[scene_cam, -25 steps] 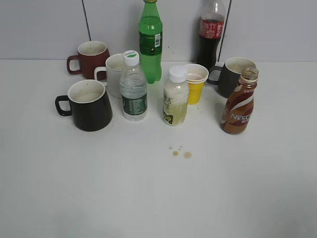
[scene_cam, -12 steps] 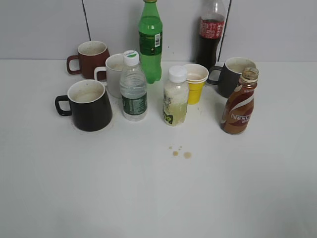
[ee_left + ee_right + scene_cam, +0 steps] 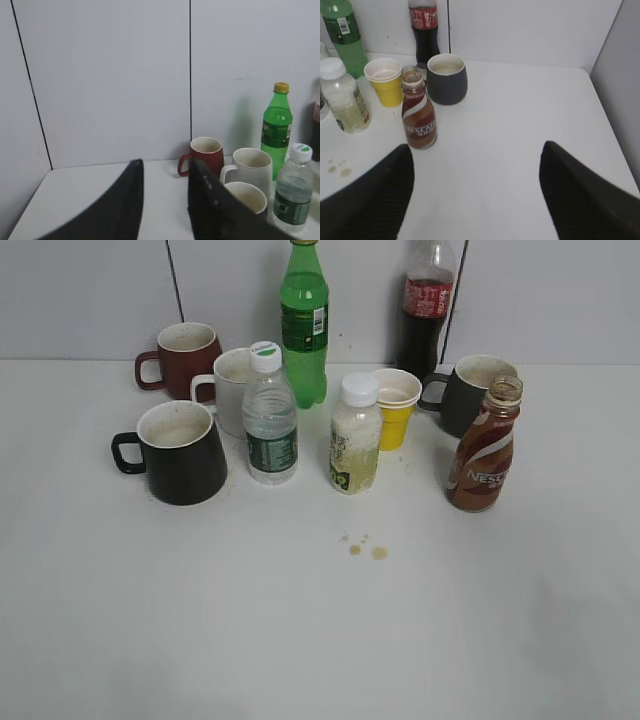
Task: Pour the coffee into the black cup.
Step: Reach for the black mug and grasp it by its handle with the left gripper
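Observation:
The brown Nescafe coffee bottle stands uncapped at the right of the white table; it also shows in the right wrist view. The black cup, with a pale inside, stands at the left. In the left wrist view its rim shows behind the right finger. Neither gripper shows in the exterior view. My left gripper is open and empty, left of the cups. My right gripper is wide open and empty, above bare table, to the right of and nearer than the coffee bottle.
Around them stand a dark red mug, a white mug, a water bottle, a green soda bottle, a pale juice bottle, a yellow paper cup, a cola bottle and a dark grey mug. Brown drops lie mid-table.

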